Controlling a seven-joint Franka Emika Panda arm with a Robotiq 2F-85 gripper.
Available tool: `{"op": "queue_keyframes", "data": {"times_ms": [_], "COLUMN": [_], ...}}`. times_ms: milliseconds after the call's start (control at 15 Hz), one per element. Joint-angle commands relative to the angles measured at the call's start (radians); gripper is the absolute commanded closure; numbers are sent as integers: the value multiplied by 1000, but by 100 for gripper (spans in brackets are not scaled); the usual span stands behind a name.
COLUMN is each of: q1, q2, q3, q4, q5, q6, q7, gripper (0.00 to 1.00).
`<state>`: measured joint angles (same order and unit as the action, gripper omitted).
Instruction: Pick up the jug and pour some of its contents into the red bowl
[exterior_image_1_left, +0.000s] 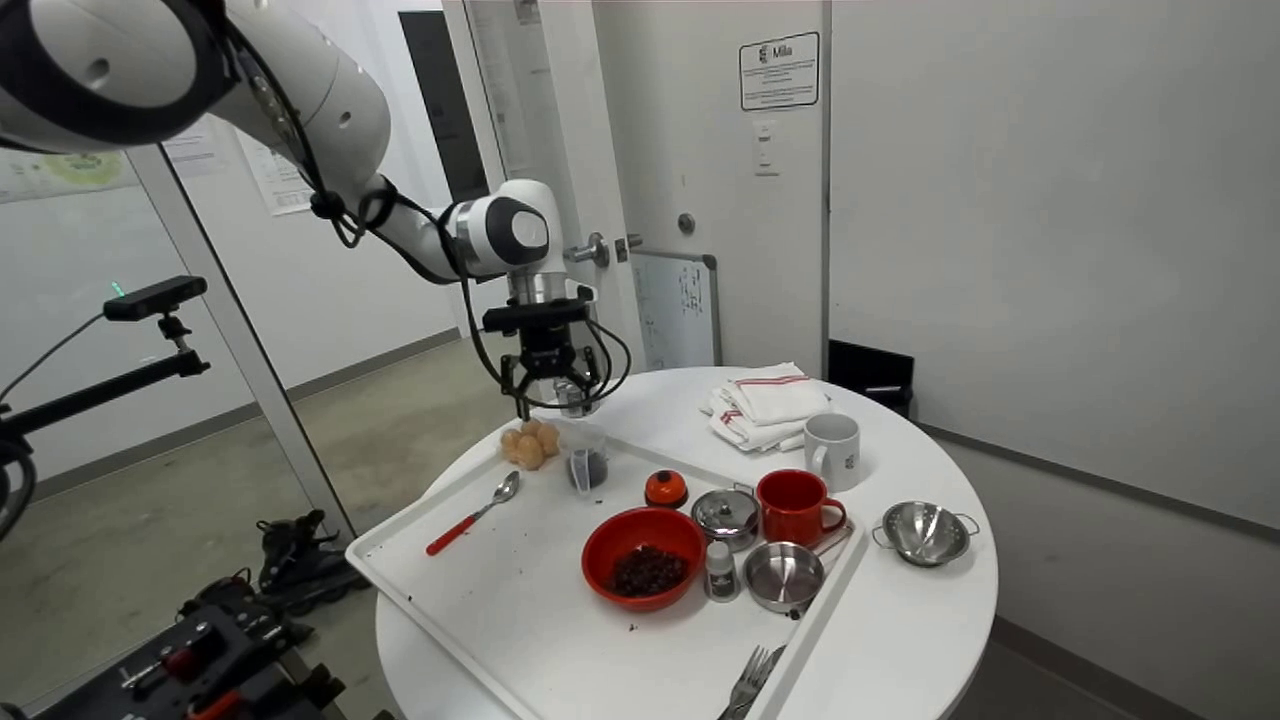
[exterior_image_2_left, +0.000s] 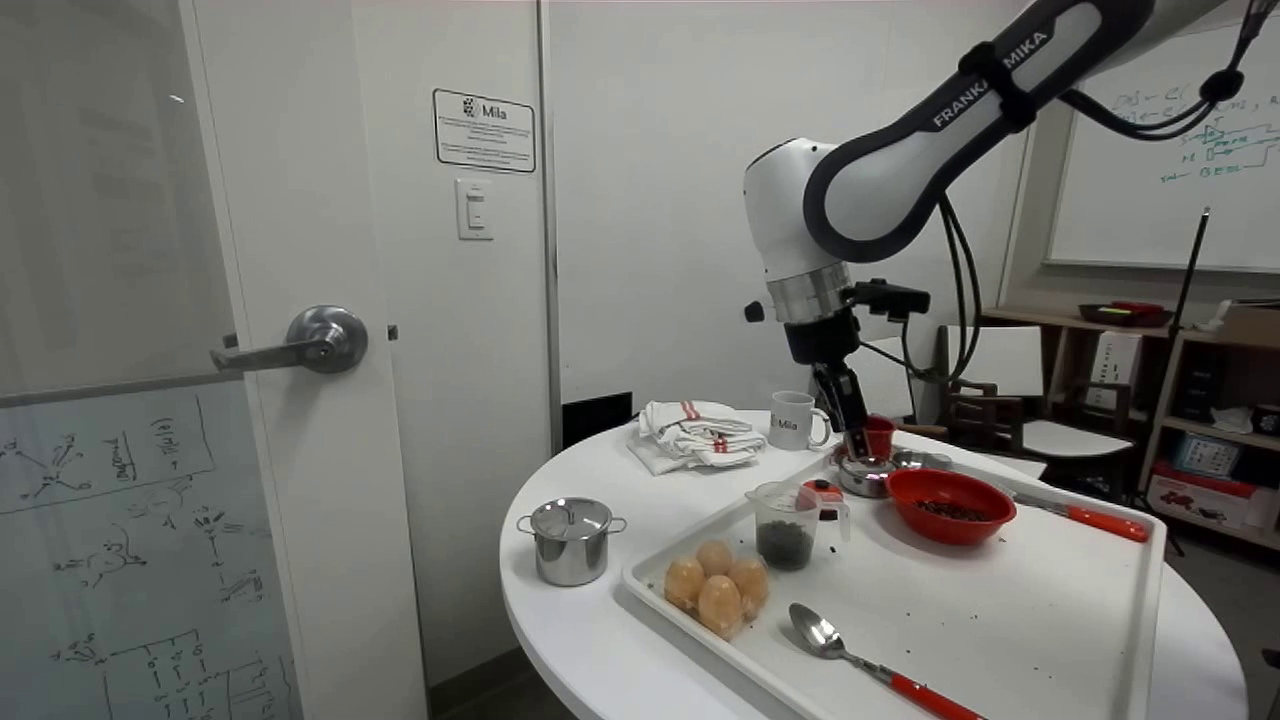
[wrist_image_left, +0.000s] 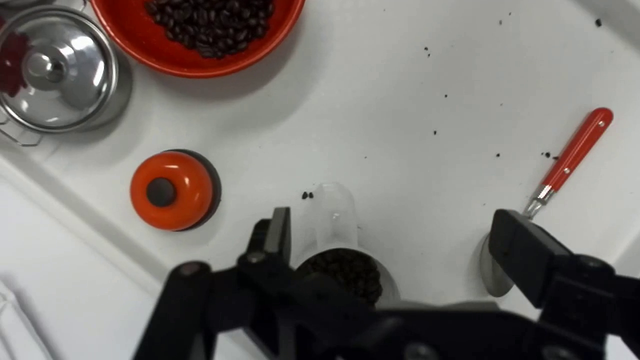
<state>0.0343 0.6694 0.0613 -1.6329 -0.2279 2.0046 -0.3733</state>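
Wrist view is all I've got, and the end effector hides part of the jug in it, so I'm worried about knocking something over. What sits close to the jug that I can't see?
Observer: A cluster of brown eggs lies close to the jug on the tray; whether they touch it, I can't tell.
Operator: Good to know. My picture also cuts off the red bowl at its top edge. Anything standing by the missing part?
Observer: Yes, what looks like a small shaker. In an exterior view it stands upright, close beside the red bowl.
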Motion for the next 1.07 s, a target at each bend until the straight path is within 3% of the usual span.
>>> {"op": "queue_keyframes", "data": {"times_ms": [0, 467, 800, 1000], "q1": [-2, 0, 30, 26], "q2": [1, 41, 60, 78], "q3": [-19, -17, -52, -57], "q4": [11, 42, 0, -8], "q5": [-14, -17, -178, -210], "q6": [5, 23, 243, 321], "q7": [32, 18, 11, 4], "gripper": [0, 0, 0, 0]}}
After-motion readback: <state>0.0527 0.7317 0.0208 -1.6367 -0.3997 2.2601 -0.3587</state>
